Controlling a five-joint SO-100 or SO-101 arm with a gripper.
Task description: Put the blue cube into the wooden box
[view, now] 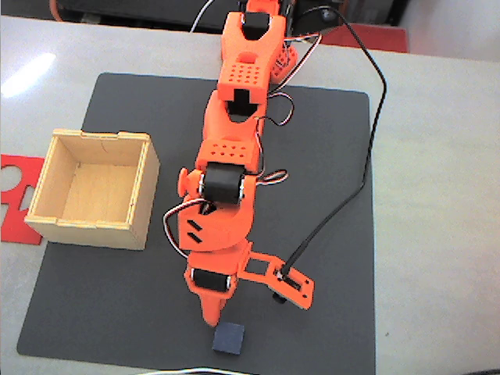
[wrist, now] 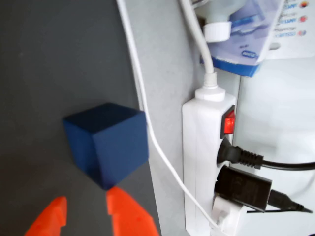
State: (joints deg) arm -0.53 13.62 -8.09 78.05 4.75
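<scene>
The blue cube (view: 228, 338) sits on the dark mat near its front edge, just below and slightly right of my gripper (view: 212, 314). In the wrist view the blue cube (wrist: 108, 142) stands corner-on right ahead of the two orange fingertips (wrist: 129, 214). My gripper (wrist: 86, 209) is open by a narrow gap, narrower than the cube, with only mat between the tips. One cube corner nearly touches the right fingertip. The wooden box (view: 94, 187), pale plywood and open-topped, stands empty at the mat's left side, well away from the gripper.
A flat red cut-out sheet (view: 16, 195) lies left of the box. A black cable (view: 375, 117) runs along the arm's right side. In the wrist view a white cable (wrist: 147, 123) and a white power strip (wrist: 206, 162) lie just beyond the mat's edge.
</scene>
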